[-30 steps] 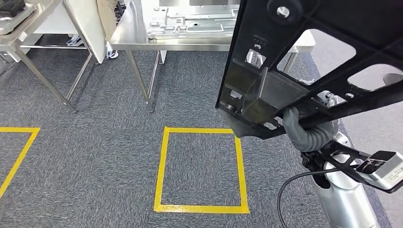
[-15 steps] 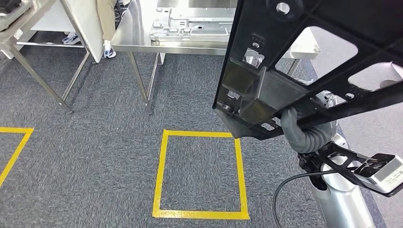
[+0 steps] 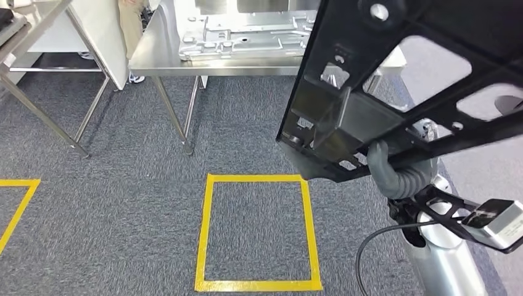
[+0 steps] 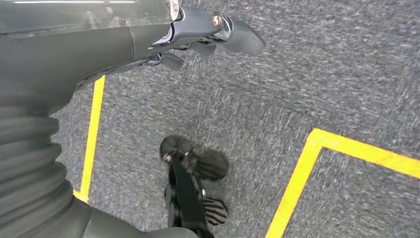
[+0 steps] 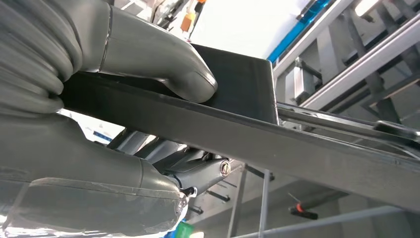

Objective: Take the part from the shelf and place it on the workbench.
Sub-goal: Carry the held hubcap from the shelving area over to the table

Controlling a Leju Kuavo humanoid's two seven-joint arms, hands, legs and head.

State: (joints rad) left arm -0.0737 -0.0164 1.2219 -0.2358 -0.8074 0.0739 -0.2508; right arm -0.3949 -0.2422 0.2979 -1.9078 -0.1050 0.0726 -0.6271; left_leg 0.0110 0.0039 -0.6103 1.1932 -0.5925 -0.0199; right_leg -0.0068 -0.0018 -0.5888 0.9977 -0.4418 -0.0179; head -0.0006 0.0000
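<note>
A large black frame-like part [image 3: 395, 80] with cut-out openings hangs tilted at the right of the head view, well above the carpet. My right hand [image 3: 395, 169] grips its lower edge from underneath. In the right wrist view the thumb [image 5: 163, 59] presses on the flat black part [image 5: 247, 134] while the fingers clamp it from the other side. My left hand [image 4: 148, 34] hangs over the grey carpet and holds nothing, its fingers [image 4: 233, 34] stretched out. The steel workbench [image 3: 216, 61] stands ahead, carrying a silver metal plate [image 3: 247, 34].
A yellow tape square [image 3: 256, 231] marks the carpet just before the workbench. A second steel table [image 3: 37, 37] stands at the far left, beside a white panel [image 3: 102, 31]. A person's legs [image 3: 129, 24] show behind the workbench's left corner.
The whole picture has shifted: the camera has moved forward, so the workbench is nearer and the yellow square lower. The right hand still holds the black part the same way.
</note>
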